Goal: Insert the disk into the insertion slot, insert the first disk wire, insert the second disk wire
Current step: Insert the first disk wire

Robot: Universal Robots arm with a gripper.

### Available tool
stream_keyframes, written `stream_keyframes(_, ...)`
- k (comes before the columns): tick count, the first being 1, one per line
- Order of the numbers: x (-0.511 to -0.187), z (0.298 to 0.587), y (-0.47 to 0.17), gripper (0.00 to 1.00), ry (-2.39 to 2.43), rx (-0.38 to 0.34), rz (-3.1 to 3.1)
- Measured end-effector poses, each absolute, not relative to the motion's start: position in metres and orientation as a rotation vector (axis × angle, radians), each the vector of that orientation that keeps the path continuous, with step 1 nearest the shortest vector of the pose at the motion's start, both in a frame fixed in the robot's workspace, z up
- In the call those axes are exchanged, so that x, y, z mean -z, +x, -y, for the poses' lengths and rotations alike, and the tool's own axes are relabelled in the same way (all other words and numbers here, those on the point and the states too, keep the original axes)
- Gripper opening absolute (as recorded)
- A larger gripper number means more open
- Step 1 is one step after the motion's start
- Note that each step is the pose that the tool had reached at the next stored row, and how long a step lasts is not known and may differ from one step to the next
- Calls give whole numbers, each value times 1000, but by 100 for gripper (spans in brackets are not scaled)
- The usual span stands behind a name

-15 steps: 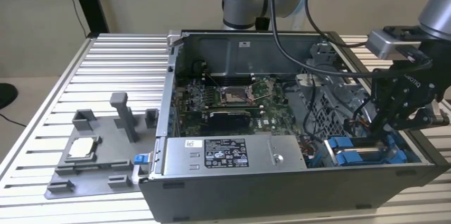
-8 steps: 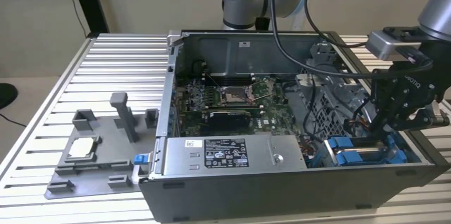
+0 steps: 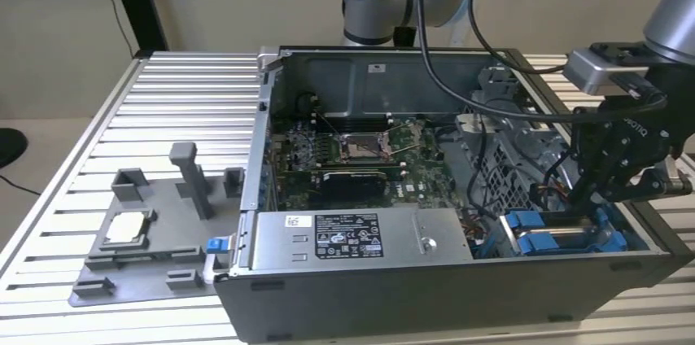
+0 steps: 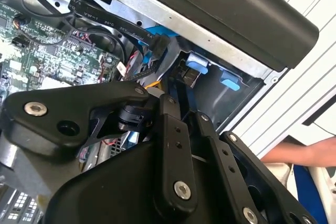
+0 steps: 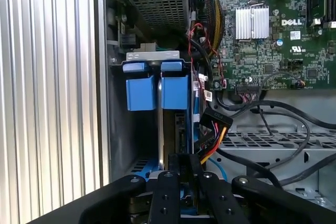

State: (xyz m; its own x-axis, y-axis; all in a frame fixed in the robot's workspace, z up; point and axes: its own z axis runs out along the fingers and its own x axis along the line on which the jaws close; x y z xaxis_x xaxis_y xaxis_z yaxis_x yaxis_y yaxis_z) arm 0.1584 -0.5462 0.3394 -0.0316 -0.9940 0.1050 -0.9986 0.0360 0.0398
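The insertion slot (image 3: pixel 554 238) is the dark bay with blue tabs at the open case's near corner, on the exterior view's right. Its blue tabs (image 5: pixel 140 92) (image 4: pixel 198 63) show in both wrist views. The disk is hidden. My gripper (image 3: pixel 592 203) reaches down into the case right above the slot. In the first wrist view the gripper (image 5: pixel 182 160) has its fingers close together on a small dark connector; in the second wrist view the gripper (image 4: pixel 186 74) stands beside a blue tab. A blue disk wire (image 4: pixel 157 38) runs toward it. A second disk wire with a black plug (image 5: pixel 214 119) and coloured strands hangs free beside the slot.
A grey power supply box (image 3: pixel 359 235) lies along the case front, beside the slot. The green motherboard (image 3: pixel 325 150) with its silver socket (image 3: pixel 359 146) fills the middle. Black cables (image 5: pixel 273 108) cross near the slot. A grey fixture (image 3: pixel 142 255) sits on the slatted table. A hand (image 4: pixel 294 153) shows outside the case.
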Motion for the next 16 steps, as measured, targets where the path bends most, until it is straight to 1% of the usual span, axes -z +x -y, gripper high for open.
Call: stream_keyframes(16,-334,546,158,0,2113,-69,2183)
